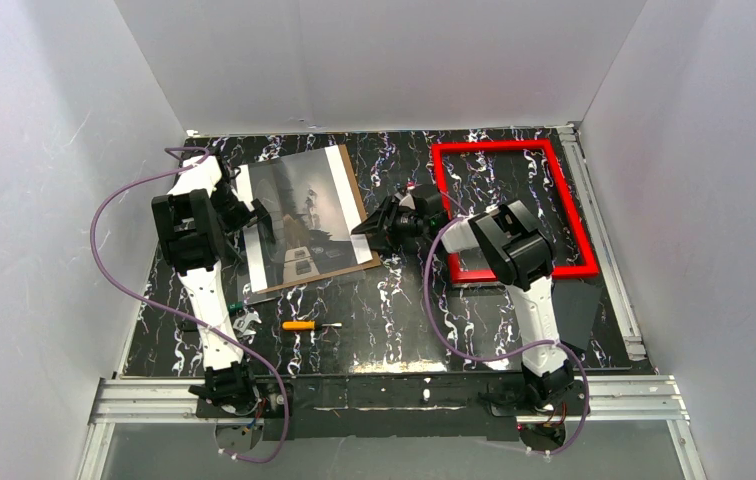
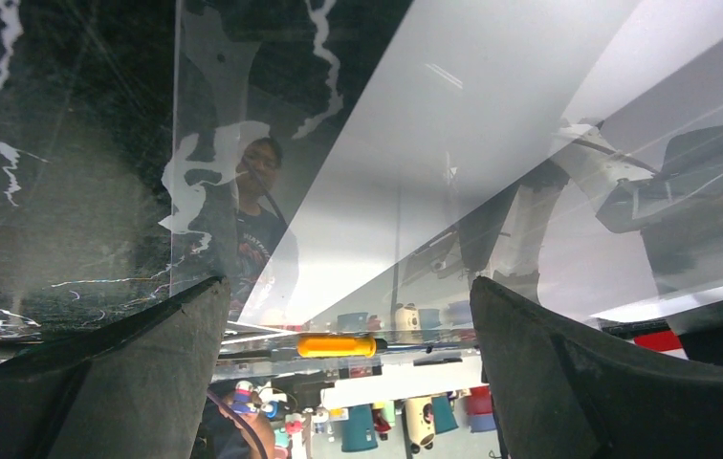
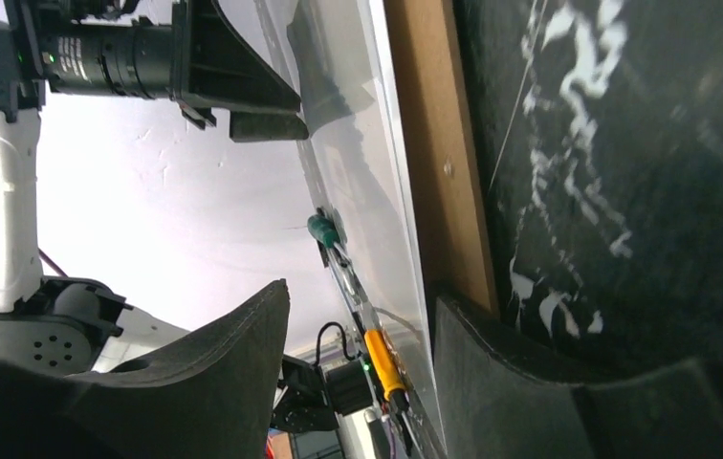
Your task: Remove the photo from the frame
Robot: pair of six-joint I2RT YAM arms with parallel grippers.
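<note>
The photo (image 1: 304,205), a dim grey print with white strips, lies at the back left on the brown backing board (image 1: 363,215). It looks glossy and reflective in the left wrist view (image 2: 453,143) and the right wrist view (image 3: 362,163). The red frame (image 1: 494,147) lies flat at the back right, apart from the photo, with bare table inside it. My left gripper (image 1: 254,215) is open at the photo's left edge, its jaws wide apart (image 2: 348,382). My right gripper (image 1: 374,228) is open at the board's right edge (image 3: 434,143), its jaws astride that edge (image 3: 362,382).
An orange-handled screwdriver (image 1: 299,325) lies on the black marbled table (image 1: 394,310) in front of the photo, beside a small metal tool (image 1: 246,322). A dark grey sheet (image 1: 574,310) lies at the front right. White walls enclose the table on three sides.
</note>
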